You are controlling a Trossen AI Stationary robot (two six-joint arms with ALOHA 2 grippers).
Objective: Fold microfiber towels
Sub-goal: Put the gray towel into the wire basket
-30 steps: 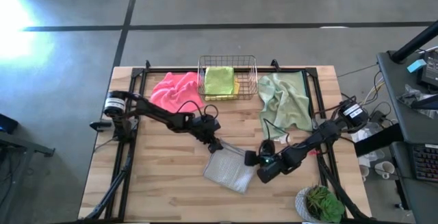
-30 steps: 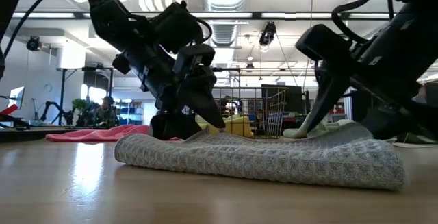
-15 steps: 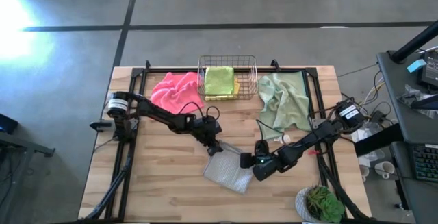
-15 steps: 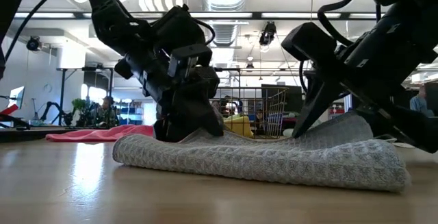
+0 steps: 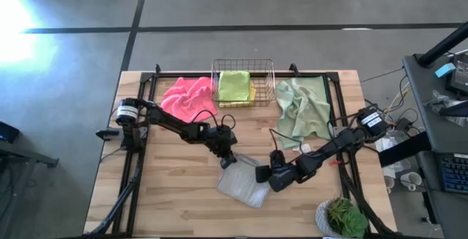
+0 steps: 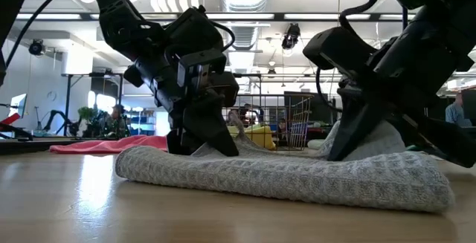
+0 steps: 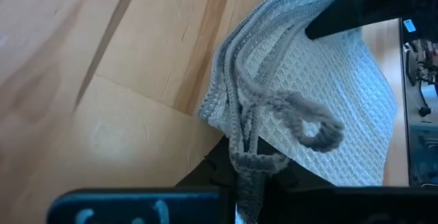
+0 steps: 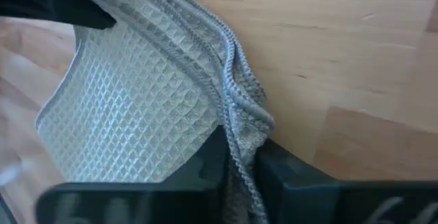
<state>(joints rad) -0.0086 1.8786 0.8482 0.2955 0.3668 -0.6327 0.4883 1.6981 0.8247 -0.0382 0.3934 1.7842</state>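
On table centre, 1 grey towel [image 5: 246, 183], L gripper [image 5: 229, 161] & R gripper [image 5: 267, 174] jaws both clenched on its corners.

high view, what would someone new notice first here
Near the table's front middle, a light grey waffle-weave microfiber towel is pinched at its two far corners: the left end effector is shut on one and the right end effector on the other. Behind them, a copper wire basket holds a lime green folded towel, with a hot pink crumpled towel to its left and a pale sage green towel to its right.
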